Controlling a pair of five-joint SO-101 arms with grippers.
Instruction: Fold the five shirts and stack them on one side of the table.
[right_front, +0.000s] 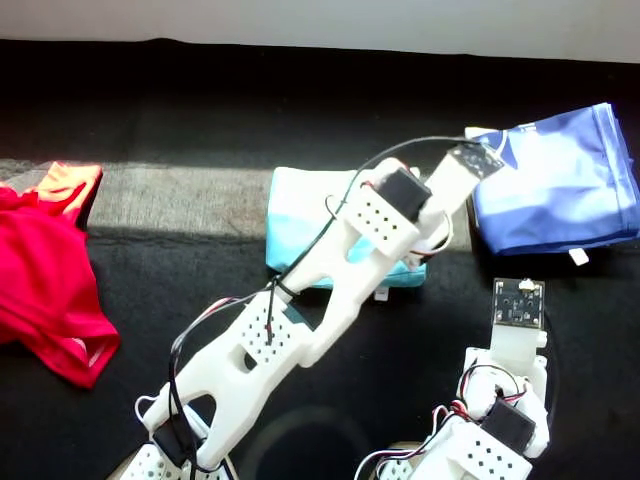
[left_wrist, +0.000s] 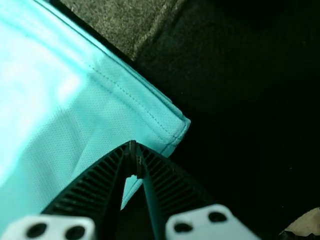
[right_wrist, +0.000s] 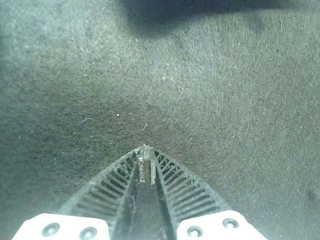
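Table cover (right_front: 200, 110), high view: black, felt-like, sunlit band across the far part. Red shirt (right_front: 45, 270) crumpled at left edge. Turquoise shirt (right_front: 300, 220) folded to rectangle, mid-table. Blue shirt (right_front: 560, 185) folded, smooth sheen, far right. White perforated left arm (right_front: 330, 290) slants over turquoise shirt. Right arm (right_front: 510, 400) near front edge, apart from shirts.

Left wrist view: left gripper (left_wrist: 134, 152), ribbed black fingers, tips together over stitched corner of fine-mesh turquoise shirt. Pinch on cloth not discernible.

Right wrist view: right gripper (right_wrist: 146, 162), tips together, nothing held, above bare fuzzy table cover.
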